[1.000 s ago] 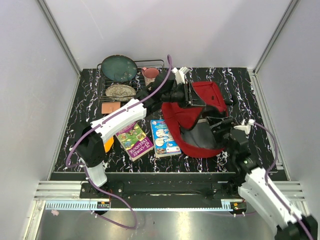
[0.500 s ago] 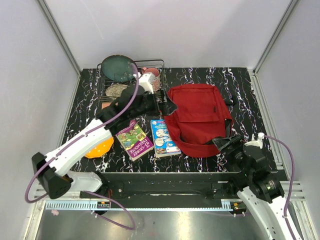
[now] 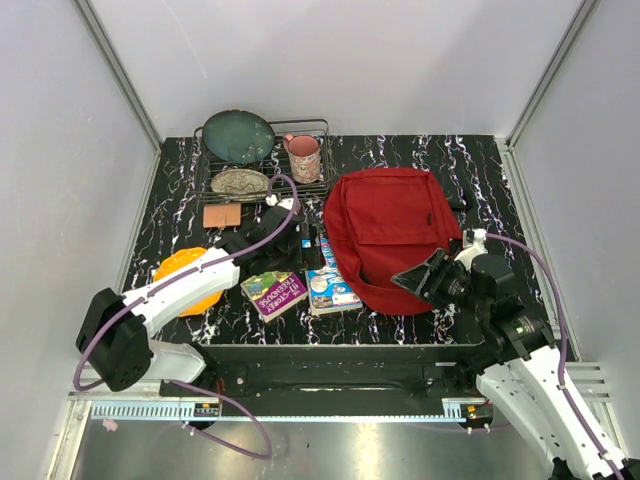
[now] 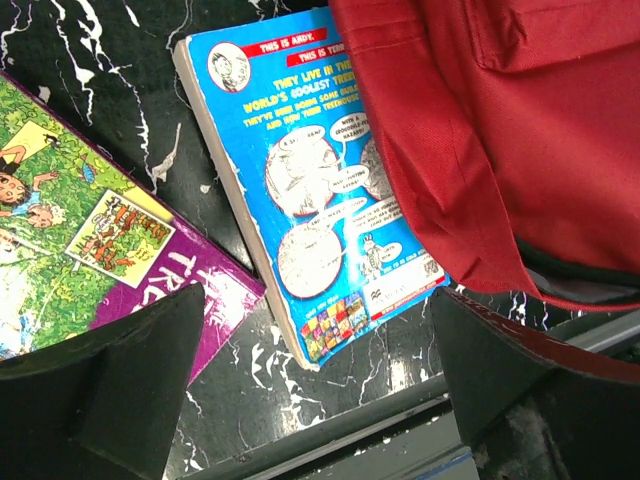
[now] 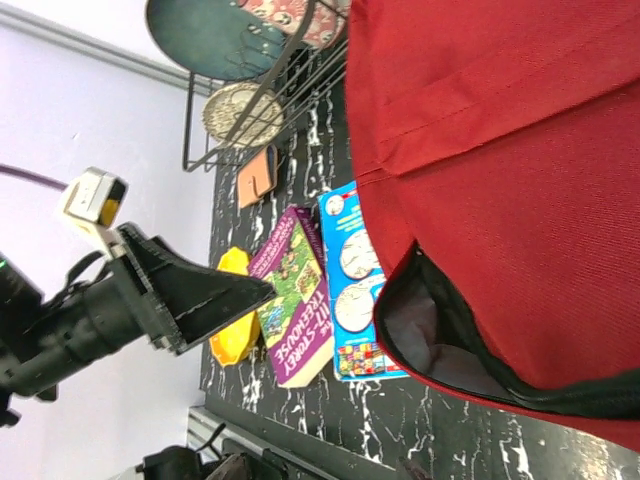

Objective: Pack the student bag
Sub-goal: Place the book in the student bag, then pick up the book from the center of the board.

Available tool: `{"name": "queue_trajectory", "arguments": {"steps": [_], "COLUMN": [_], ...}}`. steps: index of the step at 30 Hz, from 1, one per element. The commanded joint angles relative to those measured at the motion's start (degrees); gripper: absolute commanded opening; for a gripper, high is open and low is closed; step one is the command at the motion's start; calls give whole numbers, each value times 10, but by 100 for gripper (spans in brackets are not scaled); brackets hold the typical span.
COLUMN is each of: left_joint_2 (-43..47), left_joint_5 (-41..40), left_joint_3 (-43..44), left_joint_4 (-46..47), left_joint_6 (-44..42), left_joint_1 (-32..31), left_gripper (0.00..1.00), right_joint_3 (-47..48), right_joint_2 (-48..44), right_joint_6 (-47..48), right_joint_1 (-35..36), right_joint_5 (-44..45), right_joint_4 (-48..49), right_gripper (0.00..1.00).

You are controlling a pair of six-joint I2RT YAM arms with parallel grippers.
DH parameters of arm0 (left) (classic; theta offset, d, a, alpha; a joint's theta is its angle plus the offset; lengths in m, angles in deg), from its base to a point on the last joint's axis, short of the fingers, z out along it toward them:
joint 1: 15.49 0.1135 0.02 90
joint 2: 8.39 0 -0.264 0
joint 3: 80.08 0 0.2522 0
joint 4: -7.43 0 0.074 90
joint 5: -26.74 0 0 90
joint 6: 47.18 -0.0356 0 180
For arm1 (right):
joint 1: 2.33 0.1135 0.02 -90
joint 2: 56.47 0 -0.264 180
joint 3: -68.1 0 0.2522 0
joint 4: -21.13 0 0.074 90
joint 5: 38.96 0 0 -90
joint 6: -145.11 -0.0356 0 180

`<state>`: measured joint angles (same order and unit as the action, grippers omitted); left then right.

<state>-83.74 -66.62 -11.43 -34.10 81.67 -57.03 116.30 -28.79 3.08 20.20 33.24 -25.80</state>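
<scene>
The student bag [image 3: 390, 225] is a large dark-red backpack lying flat right of centre, also seen in the left wrist view [image 4: 520, 130] and the right wrist view [image 5: 520, 150]. Its near edge gapes, showing grey lining [image 5: 450, 345]. My left gripper [image 3: 305, 240] hovers wide open [image 4: 320, 390] over a blue book [image 4: 320, 190] and a purple book [image 4: 90, 230], holding nothing. One of its black fingers [image 5: 200, 290] shows in the right wrist view. My right gripper [image 3: 422, 272] stands open at the bag's near edge. Its own fingers barely show in its wrist view.
The blue book [image 3: 328, 283] is partly tucked under the bag's left edge, the purple book [image 3: 272, 293] beside it. A yellow object [image 3: 185, 275] lies further left. At the back left, a wire rack [image 3: 322, 128] holds a teal plate [image 3: 238, 135], a patterned plate [image 3: 240, 183] and a pink mug [image 3: 303, 157]. A brown card [image 3: 222, 215] lies in front.
My left gripper let go of the bag's flap, opened wide and swung left and nearer, over the books. The bag dropped flat. My right gripper pulled back, then returned to the bag's near edge.
</scene>
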Motion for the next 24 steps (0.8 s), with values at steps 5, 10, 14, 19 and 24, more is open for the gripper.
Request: {"name": "queue_trajectory", "arguments": {"steps": [5,10,14,19,24], "left_joint_2": [-68,-120,-139,-153,-154], "left_joint_5": [70,107,119,107,73], "left_joint_3": [-5,0,-6,-10,-6], "left_joint_4": [83,110,123,120,100], "left_joint_6": [22,32,40,41,35], "left_joint_1": [22,32,38,40,41], "left_gripper": [89,81,78,75,76], "right_joint_3": [-2,-33,-45,-46,-31], "right_joint_2": [-1,28,30,31,66], "right_joint_6": [18,7,-1,-6,6], "right_joint_1": [6,14,19,22,52], "right_joint_5": [-85,-91,-87,-86,-83], "right_joint_4": [73,108,123,131,132], "right_gripper": [55,50,49,48,45]}}
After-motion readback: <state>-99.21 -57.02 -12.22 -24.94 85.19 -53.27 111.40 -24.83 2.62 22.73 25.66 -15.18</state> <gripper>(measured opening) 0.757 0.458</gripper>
